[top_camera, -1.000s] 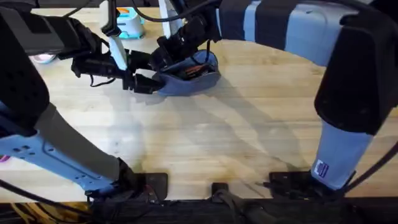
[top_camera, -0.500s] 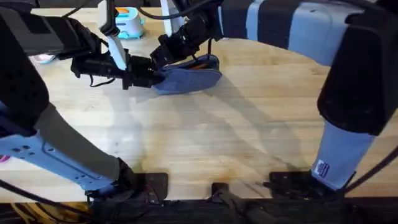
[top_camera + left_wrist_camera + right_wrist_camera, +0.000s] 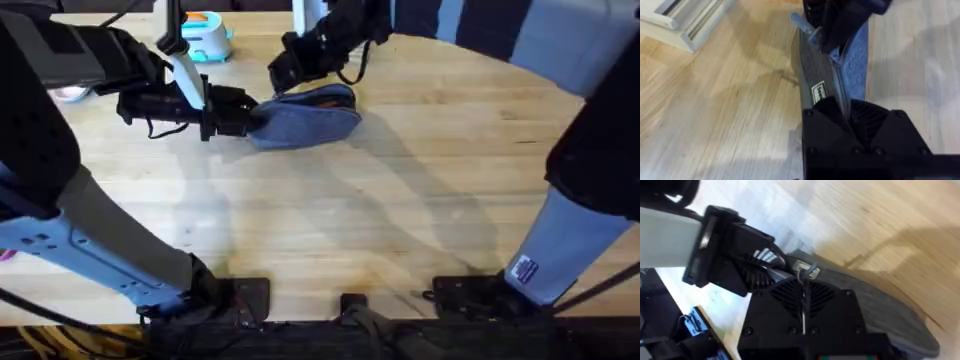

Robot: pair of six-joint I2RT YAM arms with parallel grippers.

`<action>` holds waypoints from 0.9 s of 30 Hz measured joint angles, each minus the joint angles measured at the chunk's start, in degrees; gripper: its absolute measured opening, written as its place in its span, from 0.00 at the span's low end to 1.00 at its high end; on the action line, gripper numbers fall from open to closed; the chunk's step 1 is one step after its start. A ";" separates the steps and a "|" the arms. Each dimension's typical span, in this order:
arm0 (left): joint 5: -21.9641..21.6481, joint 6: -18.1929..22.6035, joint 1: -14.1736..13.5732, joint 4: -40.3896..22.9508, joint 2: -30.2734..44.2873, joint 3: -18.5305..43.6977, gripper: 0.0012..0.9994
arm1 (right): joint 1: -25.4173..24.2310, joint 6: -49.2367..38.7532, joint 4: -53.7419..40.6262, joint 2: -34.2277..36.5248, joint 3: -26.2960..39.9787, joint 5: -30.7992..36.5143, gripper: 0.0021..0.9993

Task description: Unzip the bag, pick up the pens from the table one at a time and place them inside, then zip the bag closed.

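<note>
Change: since a second ago the pouch (image 3: 305,115) is looking more closed along its top, where orange and dark contents are still showing through a narrower mouth; the right gripper (image 3: 285,70) is now sitting higher and farther back, off the pouch's far left end.
Left edge: a pale blue and orange object (image 3: 205,35) is standing at the table's (image 3: 400,200) far side, behind the left arm.
Left gripper: in the overhead view the left gripper (image 3: 240,112) is lying low at the pouch's left tip, touching the fabric.
Left grip: from the left wrist camera the black fingers (image 3: 827,112) are pinching the pouch's end (image 3: 830,70), nearly shut on the fabric beside a small label.
Pouch: it is resting on the table in the far centre, lengthwise left to right, slightly slanted, its grey-blue side facing up.
Right gripper: from overhead it is hovering just above and behind the pouch's left half; whether it is touching cannot be told there.
Right grip: the right wrist camera is showing its fingers (image 3: 802,305) closed together on a small metal zipper pull (image 3: 807,271) at the pouch's end, with the left gripper (image 3: 747,265) just beyond it.
Views: the label and the zipper pull are appearing in the wrist cameras, not overhead.
Pens: no pen is lying on the bare wood.
</note>
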 joint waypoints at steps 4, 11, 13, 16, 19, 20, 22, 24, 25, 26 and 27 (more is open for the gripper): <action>0.39 -0.02 -0.45 -0.12 0.00 0.00 0.04 | -1.18 0.01 -2.27 -0.04 0.00 -0.94 0.03; 0.27 -0.07 -0.79 -0.17 0.00 0.00 0.04 | -1.85 0.00 -4.41 -0.15 0.02 2.15 0.03; 0.10 -0.20 -0.79 -0.14 0.00 -0.02 0.04 | -2.46 0.04 -4.76 -0.27 0.02 3.44 0.03; 0.07 -0.24 -0.79 0.10 0.00 -0.02 0.04 | -3.86 0.47 -5.12 -0.60 0.01 4.49 0.03; -0.21 -0.37 -0.79 0.15 0.00 -0.02 0.04 | -5.19 0.95 -5.15 -0.81 0.02 5.88 0.03; -0.89 -0.38 -0.63 -0.17 0.00 -0.02 0.04 | -5.91 0.94 -5.07 -0.88 0.02 7.73 0.03; -1.76 -0.42 -0.14 -0.59 0.00 -0.09 0.04 | -8.15 0.95 -4.90 -0.90 0.02 11.07 0.03; -1.89 -0.42 0.30 -0.63 0.00 -0.09 0.04 | -10.60 1.14 -4.95 -0.89 0.02 13.66 0.03; -1.89 -0.42 0.42 -0.63 0.00 -0.09 0.04 | -11.44 1.16 -4.93 -0.91 0.02 14.48 0.03; -1.93 -0.42 0.46 -0.63 0.00 -0.09 0.04 | -12.18 1.23 -4.93 -0.91 0.02 15.30 0.03; -1.97 -0.42 0.46 -0.63 0.00 -0.09 0.04 | -12.61 1.33 -4.95 -0.89 0.02 15.84 0.03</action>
